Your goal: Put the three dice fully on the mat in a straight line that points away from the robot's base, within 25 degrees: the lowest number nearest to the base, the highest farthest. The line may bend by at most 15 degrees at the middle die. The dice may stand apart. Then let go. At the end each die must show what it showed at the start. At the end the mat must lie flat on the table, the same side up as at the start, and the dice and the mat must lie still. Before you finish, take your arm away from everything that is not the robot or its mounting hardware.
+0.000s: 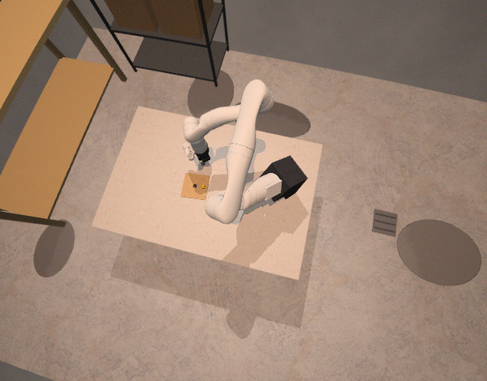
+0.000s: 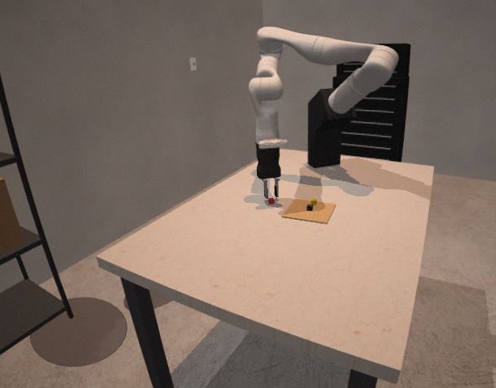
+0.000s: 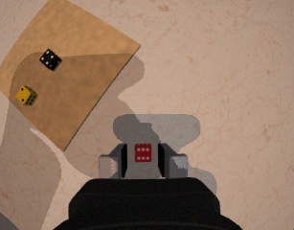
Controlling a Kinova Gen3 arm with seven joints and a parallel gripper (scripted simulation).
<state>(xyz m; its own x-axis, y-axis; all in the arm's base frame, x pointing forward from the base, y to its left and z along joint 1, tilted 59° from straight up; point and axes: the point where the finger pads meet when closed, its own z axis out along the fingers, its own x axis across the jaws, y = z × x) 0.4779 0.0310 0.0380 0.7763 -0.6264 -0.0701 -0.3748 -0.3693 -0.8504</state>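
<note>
Dice with small square sides and dots lie in two places: the black die (image 1: 194, 186) (image 2: 309, 207) (image 3: 51, 59) and the yellow die (image 1: 203, 186) (image 2: 313, 201) (image 3: 26, 95) sit near each other on the mat (image 1: 188, 192) (image 2: 302, 215) (image 3: 89, 96), and the red die (image 2: 271, 201) (image 3: 143, 153) sits off it, on the table (image 1: 153, 163) (image 2: 281, 259) (image 3: 223, 72). The mat is flat, thin and tan, with blotchy color and straight sides. The table is pale and speckled, with a thick, straight edge. Red shows six white dots on top, in two rows of three. Black has white dots and yellow has dark ones, too tiny to count for sure. The gripper (image 1: 201, 164) (image 2: 271, 196) (image 3: 142, 155) points down at the red die, its jaws part way open and holding nothing. From the wrist, a gap shows on each side of red. The mat's nearest edge is near the gripper, and the table's edges are well apart from it.
</note>
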